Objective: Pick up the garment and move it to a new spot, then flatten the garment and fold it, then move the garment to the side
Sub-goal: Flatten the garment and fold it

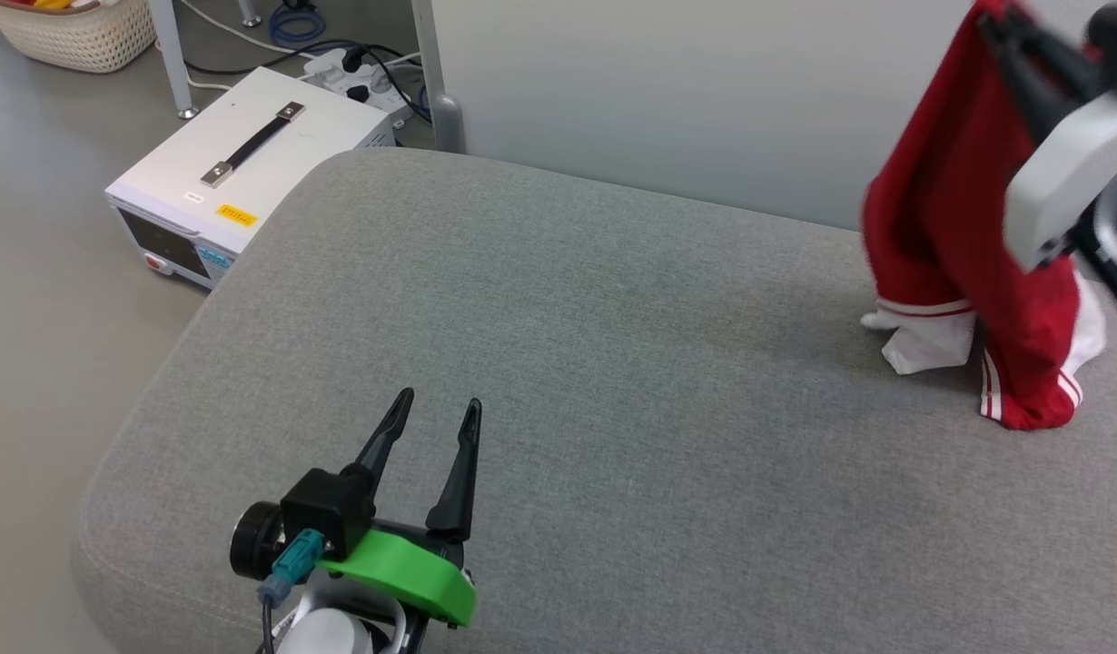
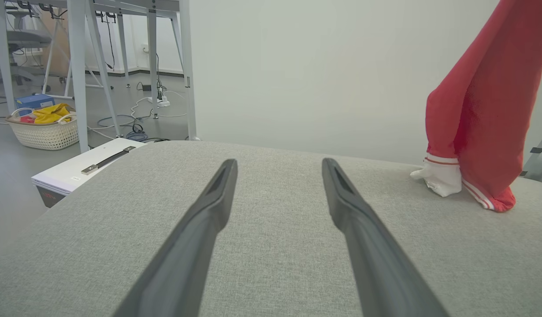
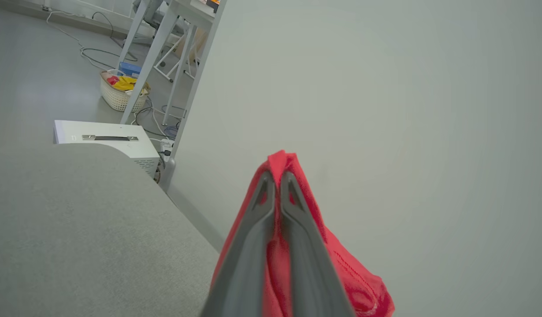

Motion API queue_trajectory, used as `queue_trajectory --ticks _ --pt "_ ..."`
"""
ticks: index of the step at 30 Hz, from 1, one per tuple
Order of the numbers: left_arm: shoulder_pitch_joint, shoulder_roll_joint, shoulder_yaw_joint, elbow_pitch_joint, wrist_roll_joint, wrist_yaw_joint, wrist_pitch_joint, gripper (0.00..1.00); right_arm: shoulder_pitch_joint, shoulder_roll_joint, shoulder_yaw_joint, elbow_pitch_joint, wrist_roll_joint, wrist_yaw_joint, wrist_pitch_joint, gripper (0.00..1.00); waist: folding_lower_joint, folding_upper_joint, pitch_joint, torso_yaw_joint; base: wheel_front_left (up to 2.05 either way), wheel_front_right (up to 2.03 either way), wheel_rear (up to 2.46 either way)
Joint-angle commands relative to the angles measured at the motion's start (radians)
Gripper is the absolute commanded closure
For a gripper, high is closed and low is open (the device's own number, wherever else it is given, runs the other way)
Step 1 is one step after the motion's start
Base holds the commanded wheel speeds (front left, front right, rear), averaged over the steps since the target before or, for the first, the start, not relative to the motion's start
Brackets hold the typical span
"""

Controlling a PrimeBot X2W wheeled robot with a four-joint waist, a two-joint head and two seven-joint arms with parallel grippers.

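The garment (image 1: pixel 949 218), red with white sleeves and striped trim, hangs at the far right of the grey cushion (image 1: pixel 568 363). Its lower end and a white sleeve (image 1: pixel 926 341) still touch the cushion. My right gripper (image 1: pixel 999 23) is raised at the upper right, shut on the garment's top edge; in the right wrist view both fingers pinch a peak of the red cloth (image 3: pixel 280 160). My left gripper (image 1: pixel 439 407) rests low over the cushion's front left, open with nothing in it. The left wrist view shows the garment (image 2: pixel 482 110) hanging far to the right of the spread fingers (image 2: pixel 218 189).
A white box with a black handle (image 1: pixel 241 154) sits on the floor beyond the cushion's left corner, with cables and a power strip (image 1: pixel 359 73) behind it. A woven basket (image 1: pixel 77 32) stands at the far left. A pale wall panel (image 1: pixel 686 100) runs behind the cushion.
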Motion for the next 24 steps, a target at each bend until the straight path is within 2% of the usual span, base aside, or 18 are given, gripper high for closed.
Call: queue_trajectory --ticks 1,4,7,12,15,19,21,24 --pt "0.016 -0.005 0.001 -0.001 0.004 -0.003 -0.006 0.0 0.066 0.018 0.019 -0.027 0.024 -0.001 0.016 1.0 0.0 0.0 -0.002 -0.005 0.0 0.0 0.0" --pt "0.015 -0.003 -0.001 -0.001 0.003 -0.003 -0.006 0.0 0.208 0.042 0.057 -0.094 0.054 -0.001 0.08 1.0 0.0 0.0 -0.001 -0.007 0.0 0.0 0.0" --pt "0.015 0.0 0.002 -0.002 0.001 -0.003 -0.006 0.0 0.365 0.055 0.044 -0.154 0.08 -0.001 0.163 1.0 0.0 0.0 0.004 -0.012 0.0 0.0 0.0" --pt "0.031 0.0 0.011 0.004 -0.001 -0.003 -0.006 0.0 0.613 0.082 -0.074 -0.224 0.087 -0.001 0.303 1.0 0.0 0.0 0.001 -0.036 0.0 0.0 0.0" --pt "0.039 0.0 0.01 0.012 0.0 -0.003 -0.006 0.0 0.776 0.126 -0.149 -0.266 0.099 -0.001 0.408 1.0 0.0 0.0 -0.006 -0.056 0.0 0.0 0.0" --pt "0.036 0.001 0.002 0.021 -0.002 -0.003 -0.006 0.0 0.963 0.18 -0.199 -0.309 0.116 -0.001 0.546 1.0 0.0 0.0 -0.01 -0.084 0.0 0.0 0.0" --pt "0.032 0.002 -0.003 0.024 -0.003 -0.003 -0.006 0.0 1.024 0.206 -0.235 -0.319 0.101 -0.001 0.593 1.0 0.0 0.0 -0.007 -0.098 0.0 0.0 0.0" --pt "0.026 0.002 -0.01 0.029 -0.005 -0.003 -0.006 0.0 1.064 0.243 -0.287 -0.327 0.063 -0.001 0.609 1.0 0.0 0.0 -0.002 -0.115 0.0 0.0 0.0"
